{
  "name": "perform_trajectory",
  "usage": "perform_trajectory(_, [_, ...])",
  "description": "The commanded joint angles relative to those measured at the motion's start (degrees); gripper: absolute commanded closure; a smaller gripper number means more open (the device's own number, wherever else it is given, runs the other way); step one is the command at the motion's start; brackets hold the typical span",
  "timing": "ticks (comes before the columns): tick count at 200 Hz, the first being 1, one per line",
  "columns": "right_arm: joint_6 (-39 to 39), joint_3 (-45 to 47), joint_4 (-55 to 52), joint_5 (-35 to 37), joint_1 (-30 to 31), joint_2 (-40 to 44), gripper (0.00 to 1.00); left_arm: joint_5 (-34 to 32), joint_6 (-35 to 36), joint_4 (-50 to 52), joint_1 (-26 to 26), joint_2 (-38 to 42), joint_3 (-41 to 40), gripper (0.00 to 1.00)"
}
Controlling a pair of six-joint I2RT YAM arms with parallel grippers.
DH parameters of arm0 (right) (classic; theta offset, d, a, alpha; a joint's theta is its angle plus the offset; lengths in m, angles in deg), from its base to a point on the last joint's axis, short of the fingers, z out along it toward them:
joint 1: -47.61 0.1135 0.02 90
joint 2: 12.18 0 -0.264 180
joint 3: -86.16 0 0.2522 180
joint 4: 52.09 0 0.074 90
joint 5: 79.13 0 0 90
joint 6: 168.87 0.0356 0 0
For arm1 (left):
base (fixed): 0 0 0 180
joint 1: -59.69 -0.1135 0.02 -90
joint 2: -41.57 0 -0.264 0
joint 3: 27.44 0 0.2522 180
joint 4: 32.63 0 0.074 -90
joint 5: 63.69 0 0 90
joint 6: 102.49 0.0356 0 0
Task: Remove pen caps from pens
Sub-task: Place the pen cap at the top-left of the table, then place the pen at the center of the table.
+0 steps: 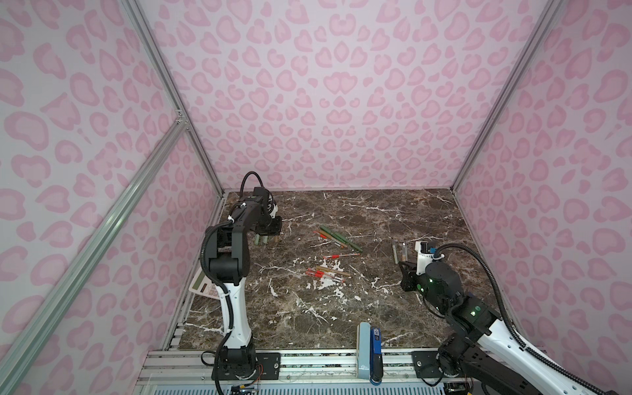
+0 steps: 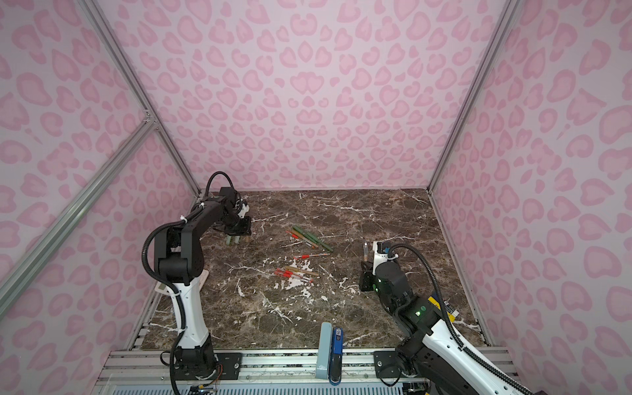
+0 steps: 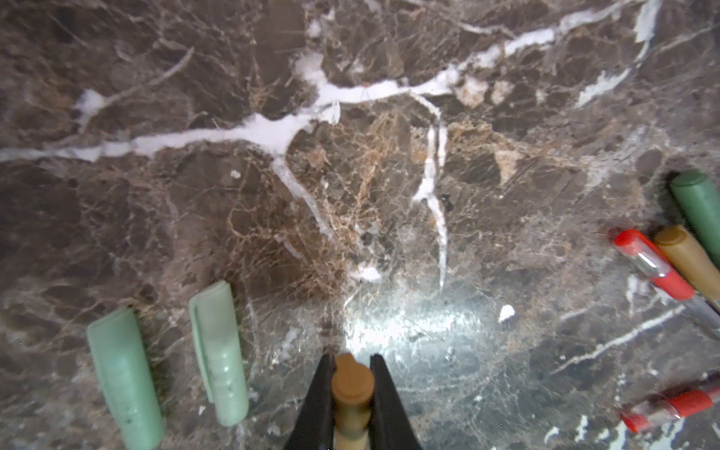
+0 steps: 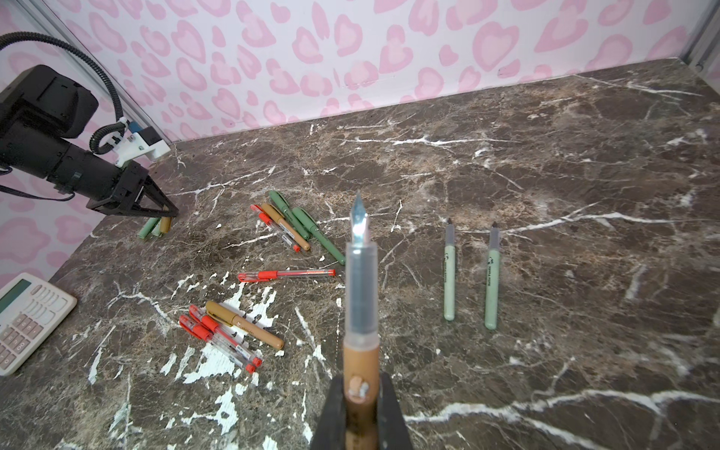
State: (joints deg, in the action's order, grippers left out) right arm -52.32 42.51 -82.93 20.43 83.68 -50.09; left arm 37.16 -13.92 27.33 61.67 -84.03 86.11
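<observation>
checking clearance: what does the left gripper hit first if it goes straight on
Probably the bare table, just beside two green caps; the left gripper, shut on a tan cap, points down at it. How near is unclear.

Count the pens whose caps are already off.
3. One pale green pen lies on the table beside a second pale green pen. A tan pen sits nib-bare in the right gripper's jaws. The arms may hide others.
</observation>
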Motion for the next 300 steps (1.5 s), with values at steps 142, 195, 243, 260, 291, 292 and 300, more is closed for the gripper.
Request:
perform_trajectory(142, [-0.08,0.1,0.06,0.18,-0.21,0.5,1.0,-5.14,-0.59,4.12,0.14,-4.56,4.56,0.65])
perform_trajectory(195, [-2.58,-3.7,-1.3,-0.07,-1.38,-5.27,1.0,-3.77,-1.76,3.48,0.3,3.77,1.81,0.49])
perform_trajectory(243, [-4.52,-10.19,-1.95,-5.37,-6.75,-16.93,1.0,-0.02,-2.68,-0.18,0.46,17.22,-7.33,0.4])
perform_trajectory(260, [-5.05,-13.5,-2.49,-7.12,-8.22,-22.4,1.0,2.19,-2.84,-2.6,0.57,23.19,-11.8,0.36])
perform_trajectory(291, [-7.15,-18.66,-2.78,-8.24,-9.13,-31.17,1.0,3.94,-1.97,-8.55,0.55,34.53,-22.14,0.27])
perform_trajectory(292, [-7.13,-18.82,-2.74,-8.2,-9.16,-31.43,1.0,3.97,-1.98,-8.7,0.56,34.98,-22.25,0.26])
perform_trajectory(300, [-7.22,-19.99,-2.63,-8.36,-9.62,-33.28,1.0,4.41,-1.81,-10.0,0.57,37.73,-25.68,0.23])
